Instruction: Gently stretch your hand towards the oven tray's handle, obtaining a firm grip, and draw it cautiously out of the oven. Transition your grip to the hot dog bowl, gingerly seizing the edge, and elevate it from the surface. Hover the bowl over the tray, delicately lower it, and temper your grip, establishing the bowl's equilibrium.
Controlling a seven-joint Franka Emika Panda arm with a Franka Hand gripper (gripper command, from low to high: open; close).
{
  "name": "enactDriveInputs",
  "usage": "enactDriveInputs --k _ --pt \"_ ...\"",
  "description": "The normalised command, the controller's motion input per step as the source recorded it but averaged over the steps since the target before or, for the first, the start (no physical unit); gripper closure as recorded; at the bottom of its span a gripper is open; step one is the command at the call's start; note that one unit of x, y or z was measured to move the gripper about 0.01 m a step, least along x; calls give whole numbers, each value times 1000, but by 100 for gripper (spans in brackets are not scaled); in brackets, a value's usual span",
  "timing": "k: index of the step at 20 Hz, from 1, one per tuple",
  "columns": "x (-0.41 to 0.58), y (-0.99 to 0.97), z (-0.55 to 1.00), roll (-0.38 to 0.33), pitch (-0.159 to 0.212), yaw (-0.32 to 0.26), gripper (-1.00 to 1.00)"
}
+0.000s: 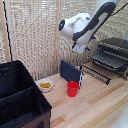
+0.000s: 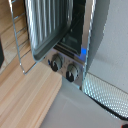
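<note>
We think our first job is only starting: reach for the rack and pull it out of the oven (image 1: 114,54). The oven sits on the wooden table (image 1: 95,107) at the exterior view's right. A wire rack (image 1: 96,72) of thin dark bars lies in front of it, low and near the table top. Our gripper (image 1: 78,48) hangs in the air above the blue panel (image 1: 70,71), well apart from the rack. We cannot tell if its fingers are open or closed, because they are too blurry. The wrist view shows the oven's knobs (image 2: 63,67) and a ribbed metal pan (image 2: 47,25) close up.

To do this well, we should go down slowly, come at the rack's front bar straight on, squeeze it firmly, and pull it level.

The little bowl (image 1: 45,85) with yellow food waits beside the red cup (image 1: 73,88).
</note>
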Motion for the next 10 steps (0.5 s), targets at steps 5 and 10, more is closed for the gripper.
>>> enactDriveInputs --k 5,10 --pt "101 348 378 209 -14 -200 -100" --pt "77 285 96 303 -42 -196 -100"
